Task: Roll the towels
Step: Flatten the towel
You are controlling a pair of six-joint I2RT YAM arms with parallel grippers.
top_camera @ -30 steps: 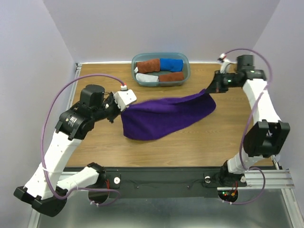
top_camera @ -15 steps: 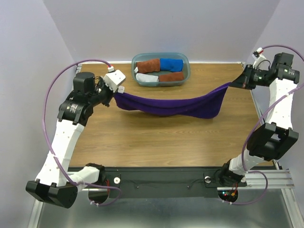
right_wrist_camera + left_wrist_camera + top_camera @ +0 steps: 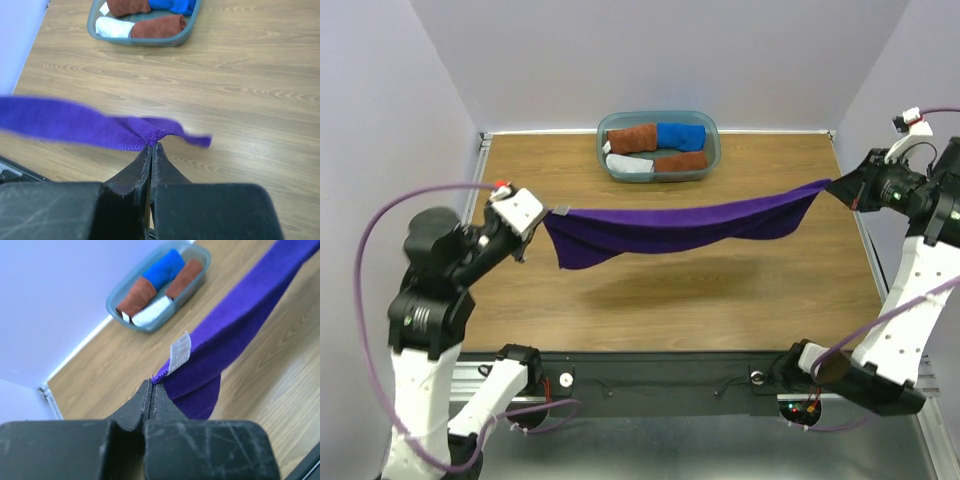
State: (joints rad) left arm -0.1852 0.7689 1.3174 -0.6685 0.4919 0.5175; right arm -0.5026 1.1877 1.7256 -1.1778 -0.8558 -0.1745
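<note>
Starting nearest you, both arm bases sit at the near edge of the table (image 3: 720, 310). The overhead view cuts off the lower left arm and the outer side of the right arm. Purple cables (image 3: 390, 205) loop off both arms and partly leave the picture.

Your left claw (image 3: 548, 212) is pinched fully closed on one corner of the purple towel (image 3: 670, 225), right beside its small white tag (image 3: 180, 352). Your right claw (image 3: 830, 189) is pinched closed on the opposite end, and a short tail of cloth pokes past the fingertips.

Between the two claws the towel hangs stretched across the middle of the table as a long band. It sags deepest near the left end, where a fold droops down. It appears lifted off the wood, with a soft shadow (image 3: 650, 288) lying under it. In the right wrist view the far stretch of towel is blurred, so its pile cannot be made out there.

Brown wood grain covers the tabletop, and plain pale lilac walls (image 3: 660, 50) close it in on three sides.

At the far edge stands a teal-grey plastic tub (image 3: 660, 114) with rounded corners. It holds four fuzzy rolled towels (image 3: 632, 137): two rust-brown, one bright blue, one pale grey. The right wrist view cuts off the top of the tub.
</note>
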